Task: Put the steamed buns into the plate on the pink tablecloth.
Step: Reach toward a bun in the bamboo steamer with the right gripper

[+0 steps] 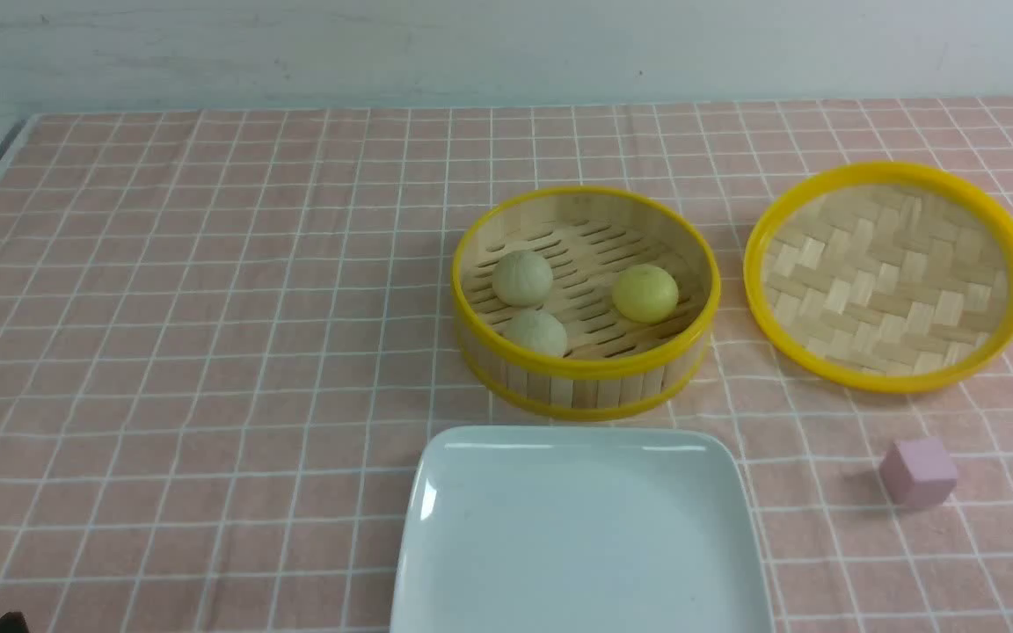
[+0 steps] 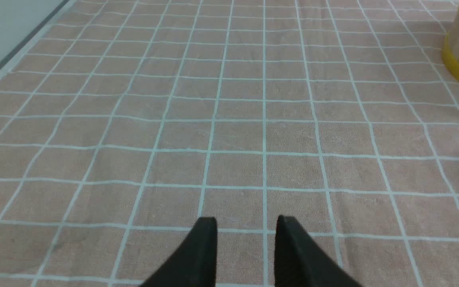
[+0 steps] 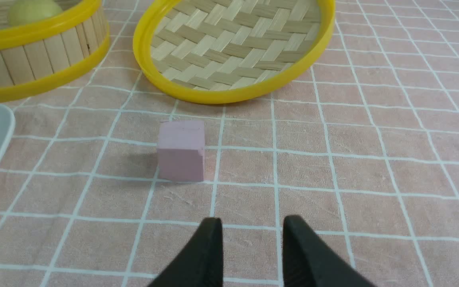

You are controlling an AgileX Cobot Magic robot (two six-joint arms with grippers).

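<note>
Your 3 steamed buns (image 1: 535, 303) sat in the steamer basket (image 1: 586, 387), behind the plate (image 1: 586, 536); your left gripper (image 2: 246, 221) and right gripper (image 3: 253, 221) had fingers apart.

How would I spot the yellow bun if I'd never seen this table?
Find the round steamer just beyond the white plate. Three buns sit inside it. Yours is the yellow one, on the right, apart from the two pale ones on the left.
</note>
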